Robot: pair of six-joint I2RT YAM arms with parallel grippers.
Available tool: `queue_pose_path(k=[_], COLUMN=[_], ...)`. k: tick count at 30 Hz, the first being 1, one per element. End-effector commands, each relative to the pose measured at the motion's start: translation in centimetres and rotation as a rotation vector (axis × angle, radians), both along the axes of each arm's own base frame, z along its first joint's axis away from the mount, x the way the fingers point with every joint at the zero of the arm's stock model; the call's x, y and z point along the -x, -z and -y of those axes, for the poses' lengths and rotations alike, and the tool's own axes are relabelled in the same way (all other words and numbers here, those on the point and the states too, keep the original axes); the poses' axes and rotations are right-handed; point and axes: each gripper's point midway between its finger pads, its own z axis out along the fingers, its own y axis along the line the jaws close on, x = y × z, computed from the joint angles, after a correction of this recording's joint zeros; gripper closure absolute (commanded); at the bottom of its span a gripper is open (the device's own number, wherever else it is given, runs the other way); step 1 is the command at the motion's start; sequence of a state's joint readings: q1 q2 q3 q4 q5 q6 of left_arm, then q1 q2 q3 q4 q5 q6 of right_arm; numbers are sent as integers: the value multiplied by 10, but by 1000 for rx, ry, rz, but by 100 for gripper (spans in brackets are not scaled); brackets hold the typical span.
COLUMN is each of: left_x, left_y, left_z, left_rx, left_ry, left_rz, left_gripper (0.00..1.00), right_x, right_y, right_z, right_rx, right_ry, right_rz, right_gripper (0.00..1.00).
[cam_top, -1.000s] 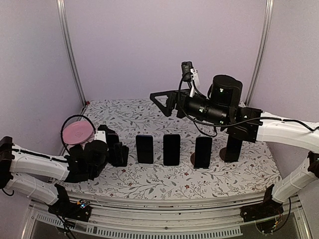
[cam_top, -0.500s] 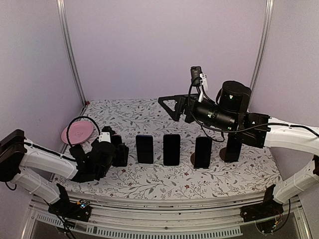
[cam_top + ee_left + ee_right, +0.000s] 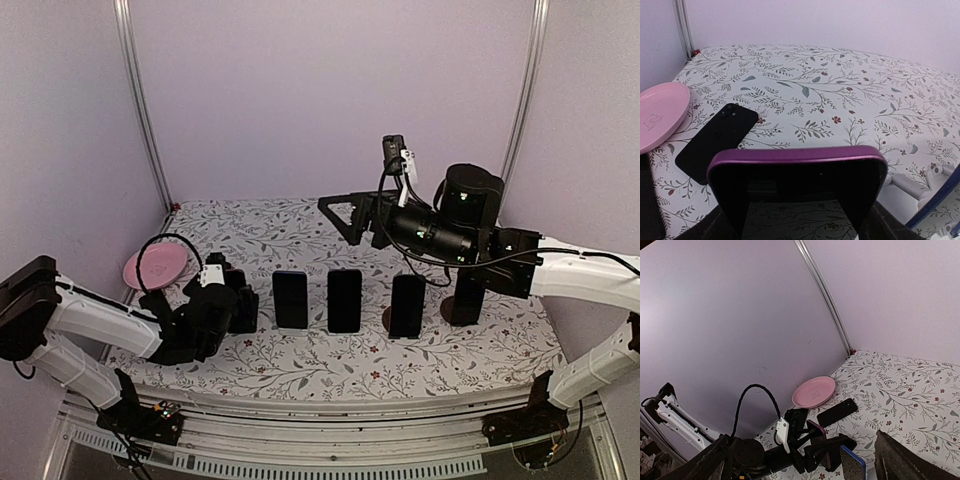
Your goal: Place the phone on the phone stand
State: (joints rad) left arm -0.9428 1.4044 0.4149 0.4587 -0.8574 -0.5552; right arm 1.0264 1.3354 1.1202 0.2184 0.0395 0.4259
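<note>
My left gripper (image 3: 236,304) is shut on a phone with a purple rim (image 3: 797,162) and holds it upright at the left end of a row of phones. The phone also shows in the right wrist view (image 3: 821,439). A dark support sits right by its lower end (image 3: 842,446); I cannot tell whether the phone rests on it. My right gripper (image 3: 337,214) is open and empty, raised above the back of the table. Its fingers (image 3: 900,460) frame the right wrist view.
Three dark phones stand on stands (image 3: 291,298) (image 3: 344,299) (image 3: 407,305), with a fourth (image 3: 466,294) under the right arm. A black phone (image 3: 717,140) lies flat beyond the held one. A pink plate (image 3: 157,266) sits at the left edge.
The right arm shifted a little to the right, then nearly stopped. The left gripper edged right and forward with the phone still in it.
</note>
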Motion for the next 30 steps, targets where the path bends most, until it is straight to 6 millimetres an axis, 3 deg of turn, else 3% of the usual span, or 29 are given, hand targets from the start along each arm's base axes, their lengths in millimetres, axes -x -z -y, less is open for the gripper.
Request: queue_pose_path(k=[1, 5, 17, 24, 30], left_x=[-1, 0, 4, 5, 7], left_y=[1, 2, 7, 5, 2], left_z=[10, 12, 15, 17, 21], left_rx=[31, 26, 3, 7, 10], left_ry=[11, 27, 65, 70, 88], left_rz=[-4, -10, -23, -21, -17], left_gripper=[40, 33, 33, 15, 7], right_x=[2, 3, 4, 4, 3], right_y=[-9, -8, -7, -7, -5], right_z=[7, 8, 8, 6, 6], right_rx=[-21, -22, -22, -23, -20], right_ry=[5, 3, 1, -3, -1], right_rz=[28, 27, 29, 26, 24], right_gripper=[1, 1, 1, 1, 1])
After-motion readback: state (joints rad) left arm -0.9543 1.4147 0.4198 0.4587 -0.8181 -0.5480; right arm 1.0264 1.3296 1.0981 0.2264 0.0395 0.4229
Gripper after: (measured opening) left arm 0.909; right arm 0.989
